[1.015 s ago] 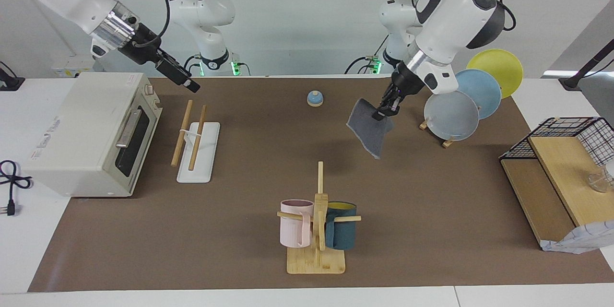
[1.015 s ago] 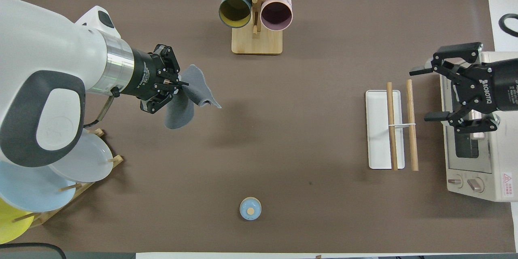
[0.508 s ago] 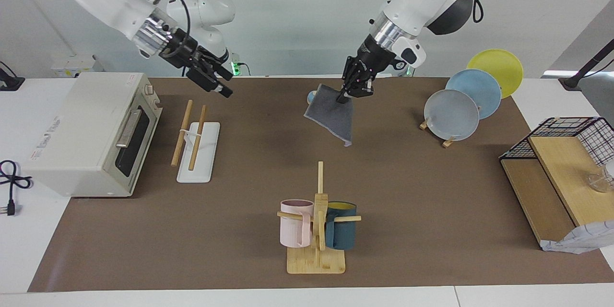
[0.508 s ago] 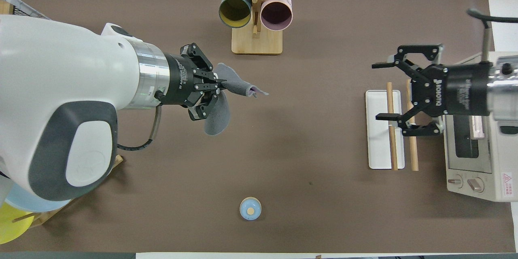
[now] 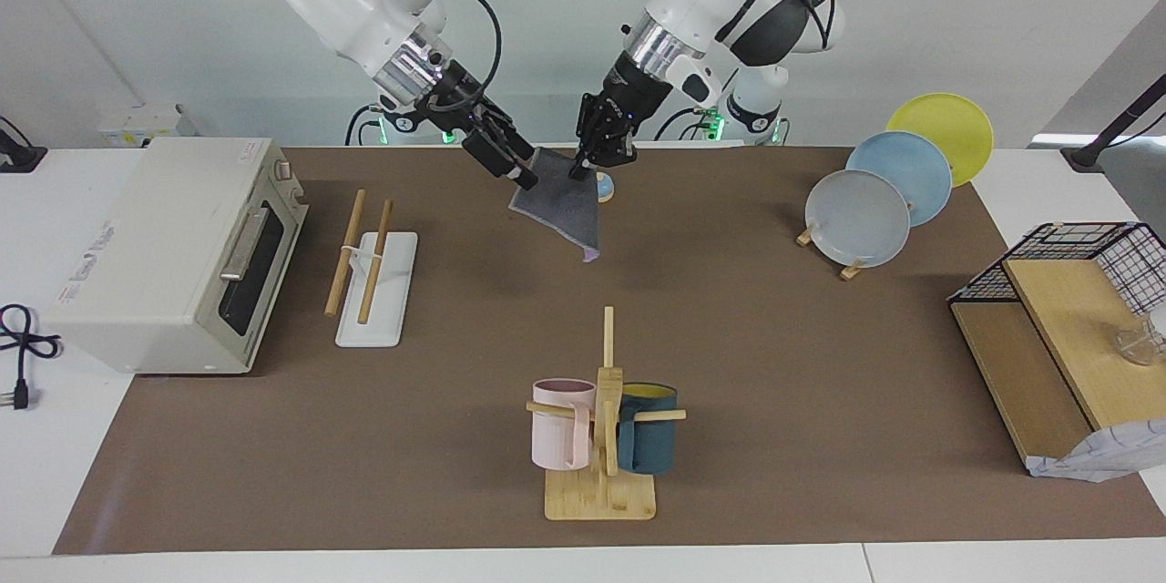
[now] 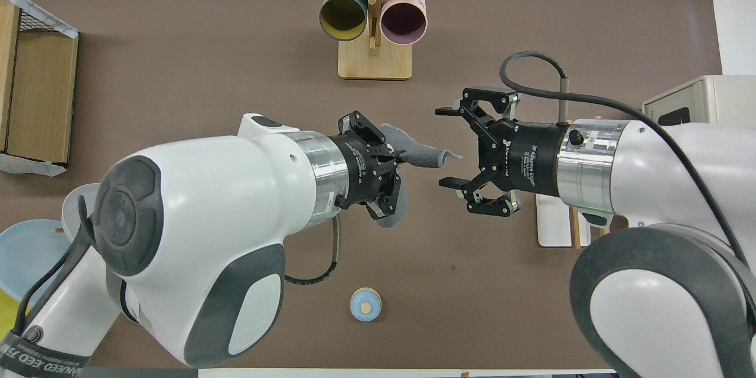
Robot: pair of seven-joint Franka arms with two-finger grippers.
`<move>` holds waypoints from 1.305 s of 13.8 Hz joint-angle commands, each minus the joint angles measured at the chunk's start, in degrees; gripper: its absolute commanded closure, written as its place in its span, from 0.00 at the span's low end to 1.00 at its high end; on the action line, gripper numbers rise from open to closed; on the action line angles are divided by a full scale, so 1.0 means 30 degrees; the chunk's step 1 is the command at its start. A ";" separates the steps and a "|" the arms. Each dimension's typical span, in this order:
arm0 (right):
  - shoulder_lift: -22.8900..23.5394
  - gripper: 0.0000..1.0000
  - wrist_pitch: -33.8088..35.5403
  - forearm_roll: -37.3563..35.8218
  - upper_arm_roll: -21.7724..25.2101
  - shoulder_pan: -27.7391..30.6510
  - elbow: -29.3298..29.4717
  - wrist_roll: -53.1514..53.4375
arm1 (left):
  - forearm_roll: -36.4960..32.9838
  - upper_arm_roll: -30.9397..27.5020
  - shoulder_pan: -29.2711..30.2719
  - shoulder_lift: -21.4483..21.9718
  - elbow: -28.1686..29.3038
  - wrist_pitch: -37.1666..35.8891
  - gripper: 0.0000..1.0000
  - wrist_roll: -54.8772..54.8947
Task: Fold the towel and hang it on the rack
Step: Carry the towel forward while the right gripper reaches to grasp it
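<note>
Aloft, towel (image 5: pixel 563 205) hangs from left jaws, beside right's spread jaws.

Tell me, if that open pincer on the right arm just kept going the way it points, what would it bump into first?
Most likely the towel. The right pincer is open and points at the towel's free corner, which hangs from the shut left pincer above the table. Facing view suggests it is at the cloth's edge already, though depth is unclear.

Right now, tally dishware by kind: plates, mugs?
Plates: 3, grey plate, blue plate, yellow plate, all on the wooden stand
Mugs: 2, pink mug, teal mug, both on the bamboo mug stand
Total: 5
</note>
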State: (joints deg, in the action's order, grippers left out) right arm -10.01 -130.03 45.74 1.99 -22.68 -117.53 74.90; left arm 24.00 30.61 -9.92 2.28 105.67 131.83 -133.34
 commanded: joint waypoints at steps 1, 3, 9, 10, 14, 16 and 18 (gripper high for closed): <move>0.0550 0.00 -0.0952 0.0338 0.0069 -0.0579 -0.0227 -0.0064 | 0.0524 -0.0271 -0.0150 0.1087 0.1221 0.0647 1.00 -0.0435; 0.1078 0.00 -0.1479 0.0309 0.0069 -0.0905 -0.0227 -0.0327 | 0.0554 -0.0272 -0.0150 0.1087 0.1220 0.0822 1.00 -0.0668; 0.1285 0.04 -0.1394 0.0250 0.0069 -0.1287 -0.0842 -0.2551 | 0.0554 -0.0272 -0.0150 0.1087 0.1220 0.0882 1.00 -0.0757; 0.1285 0.33 -0.1394 0.0250 0.0069 -0.1287 -0.0871 -0.3077 | 0.0554 -0.0272 -0.0150 0.1087 0.1220 0.0882 1.00 -0.0844; 0.1314 1.00 -0.1305 0.0250 0.0069 -0.1257 -0.0842 -0.3813 | 0.0554 -0.0272 -0.0150 0.1087 0.1220 0.0882 1.00 -0.1021; 0.1314 1.00 -0.1306 0.0250 0.0069 -0.1257 -0.0842 -0.4253 | 0.0554 -0.0272 -0.0150 0.1087 0.1249 0.0882 1.00 -0.1021; 0.1314 1.00 -0.1364 0.0250 0.0069 -0.1257 -0.0842 -0.4283 | 0.0554 -0.0272 -0.0150 0.1116 0.1250 0.0881 1.00 -0.0992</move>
State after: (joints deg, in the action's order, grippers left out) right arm -5.46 -133.35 45.74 2.08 -26.48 -119.12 63.93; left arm 24.26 30.29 -10.08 3.77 107.49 133.32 -136.03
